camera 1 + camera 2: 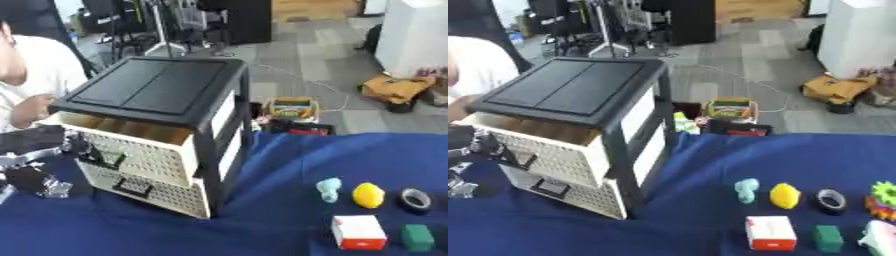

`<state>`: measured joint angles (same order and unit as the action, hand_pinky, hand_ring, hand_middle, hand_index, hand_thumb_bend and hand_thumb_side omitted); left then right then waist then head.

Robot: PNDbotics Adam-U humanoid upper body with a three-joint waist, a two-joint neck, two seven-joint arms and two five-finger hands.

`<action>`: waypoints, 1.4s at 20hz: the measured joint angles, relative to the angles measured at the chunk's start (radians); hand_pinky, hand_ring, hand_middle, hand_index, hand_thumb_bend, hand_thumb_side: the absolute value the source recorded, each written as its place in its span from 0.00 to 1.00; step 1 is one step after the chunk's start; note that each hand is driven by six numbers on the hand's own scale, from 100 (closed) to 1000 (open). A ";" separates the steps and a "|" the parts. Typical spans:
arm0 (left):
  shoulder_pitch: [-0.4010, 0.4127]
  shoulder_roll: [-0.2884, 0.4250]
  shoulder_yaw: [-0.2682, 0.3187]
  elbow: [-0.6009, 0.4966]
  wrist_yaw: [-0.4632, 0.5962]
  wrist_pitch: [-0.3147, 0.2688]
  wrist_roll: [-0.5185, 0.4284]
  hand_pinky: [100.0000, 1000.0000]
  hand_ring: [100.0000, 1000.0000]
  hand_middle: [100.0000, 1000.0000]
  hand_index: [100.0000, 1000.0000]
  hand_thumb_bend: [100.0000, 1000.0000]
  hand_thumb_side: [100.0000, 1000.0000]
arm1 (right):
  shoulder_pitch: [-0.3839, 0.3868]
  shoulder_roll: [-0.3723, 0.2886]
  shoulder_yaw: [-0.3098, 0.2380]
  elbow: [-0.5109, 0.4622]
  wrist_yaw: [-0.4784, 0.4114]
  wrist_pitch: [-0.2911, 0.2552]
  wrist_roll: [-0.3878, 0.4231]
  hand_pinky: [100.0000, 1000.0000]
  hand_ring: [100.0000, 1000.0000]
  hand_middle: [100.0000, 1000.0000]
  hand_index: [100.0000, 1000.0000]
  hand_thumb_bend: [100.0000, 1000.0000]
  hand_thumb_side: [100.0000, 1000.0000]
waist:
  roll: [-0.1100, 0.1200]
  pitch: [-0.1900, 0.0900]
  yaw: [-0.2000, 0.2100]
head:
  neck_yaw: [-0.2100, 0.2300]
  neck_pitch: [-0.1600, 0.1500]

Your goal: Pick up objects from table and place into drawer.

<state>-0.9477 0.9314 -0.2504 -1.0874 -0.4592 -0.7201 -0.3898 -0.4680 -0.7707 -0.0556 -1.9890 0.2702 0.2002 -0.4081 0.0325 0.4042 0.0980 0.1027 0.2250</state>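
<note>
Black left hand (44, 142) at the top drawer (140, 150), pulled out.
You can't tell its grip here; the yellow object (368, 194) lies well to its right.

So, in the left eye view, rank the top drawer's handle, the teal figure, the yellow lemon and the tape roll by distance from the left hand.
From the left hand:
1. Top drawer's handle, beside it.
2. Teal figure, right of the cabinet.
3. Yellow lemon, further right.
4. Tape roll, near the right edge.
</note>
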 measured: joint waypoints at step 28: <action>0.031 0.001 0.007 -0.031 0.085 0.020 -0.020 0.00 0.00 0.00 0.66 0.41 1.00 | 0.001 0.002 -0.002 0.000 0.000 -0.001 0.005 0.72 0.62 0.46 0.73 0.00 0.82 | -0.001 0.000 0.005 | -0.050 0.011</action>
<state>-0.9162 0.9326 -0.2430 -1.1186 -0.3746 -0.6998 -0.4103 -0.4674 -0.7687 -0.0573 -1.9890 0.2698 0.1991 -0.4036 0.0313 0.4046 0.1028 0.0530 0.2359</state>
